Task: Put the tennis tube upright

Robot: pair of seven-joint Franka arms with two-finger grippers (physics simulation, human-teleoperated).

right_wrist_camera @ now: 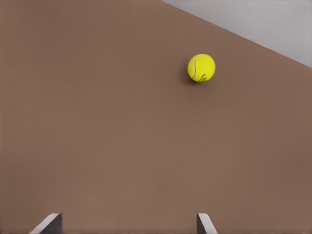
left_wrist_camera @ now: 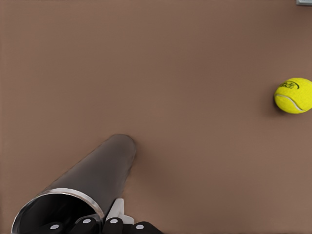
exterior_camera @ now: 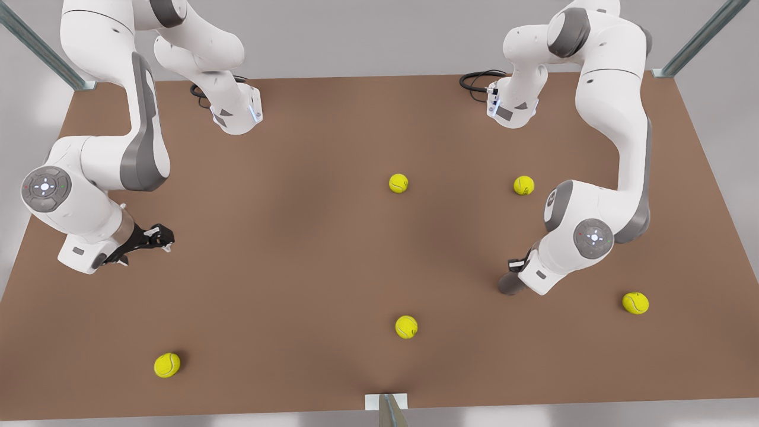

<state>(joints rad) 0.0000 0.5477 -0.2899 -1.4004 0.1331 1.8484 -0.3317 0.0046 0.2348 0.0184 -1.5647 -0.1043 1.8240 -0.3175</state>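
- Left hand, at about 4 o'clock on the worktop, is closed on the tennis tube near its shiny rim.
- Tube's far end touches the worktop, still tilted.
- Right hand, at 9 o'clock, waits wide open and empty.
- Tube could slip or tip over if the grip is weak.

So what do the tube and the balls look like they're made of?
The tennis tube looks like dark grey metal with a satin sheen, going by the soft highlight along its wall and the bright silvery rim; coated plastic is possible. The left hand is at its open end. The tennis balls look like matte yellow-green felt with a curved seam. The right hand waits open.
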